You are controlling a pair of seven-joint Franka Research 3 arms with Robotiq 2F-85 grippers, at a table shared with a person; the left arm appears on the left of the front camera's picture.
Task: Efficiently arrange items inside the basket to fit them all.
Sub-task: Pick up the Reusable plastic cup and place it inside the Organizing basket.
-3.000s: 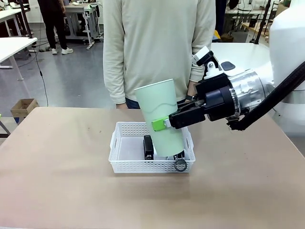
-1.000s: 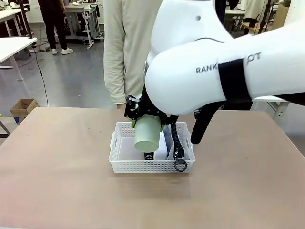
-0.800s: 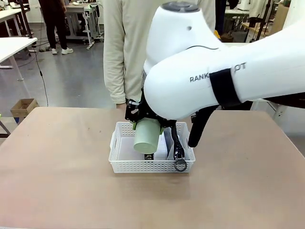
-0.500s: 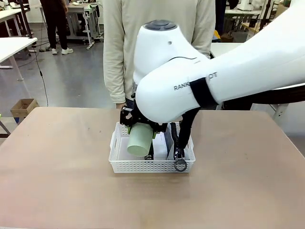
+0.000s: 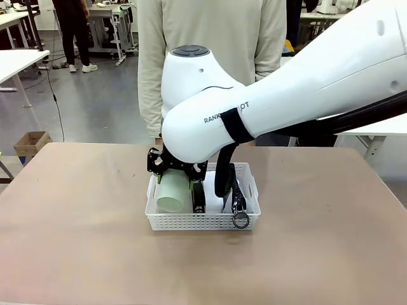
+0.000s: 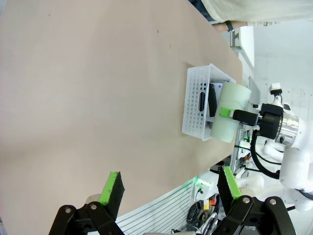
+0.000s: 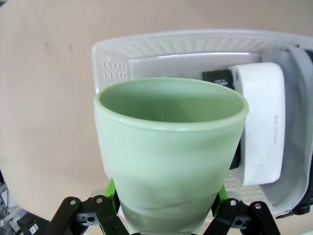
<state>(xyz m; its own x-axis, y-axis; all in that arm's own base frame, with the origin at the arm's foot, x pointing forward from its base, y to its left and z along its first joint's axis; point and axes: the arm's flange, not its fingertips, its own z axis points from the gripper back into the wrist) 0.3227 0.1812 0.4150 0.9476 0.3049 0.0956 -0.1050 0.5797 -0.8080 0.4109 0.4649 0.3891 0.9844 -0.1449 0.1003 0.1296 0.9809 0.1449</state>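
Note:
My right gripper (image 5: pixel 173 183) is shut on the pale green cup (image 5: pixel 171 195), which lies tipped on its side low in the left part of the white basket (image 5: pixel 191 221). To its right sit the black stapler (image 5: pixel 198 197) and the pouch's strap and ring (image 5: pixel 240 219). In the right wrist view the cup (image 7: pixel 171 147) hangs over the basket (image 7: pixel 195 38), with the stapler (image 7: pixel 217 76), white box (image 7: pixel 259 122) and grey pouch (image 7: pixel 299 122) below. My left gripper (image 6: pixel 171 182) stands open, far from the basket (image 6: pixel 195 112) and cup (image 6: pixel 230 117).
A person (image 5: pixel 210 63) stands at the table's far side, right behind the basket. My right arm's big white body (image 5: pixel 267 95) reaches across above the basket from the right. Bare tabletop (image 5: pixel 76 222) spreads all round the basket.
My right arm swung left across the basket. It tipped the cup from upright onto its side and lowered it into the left part of the basket.

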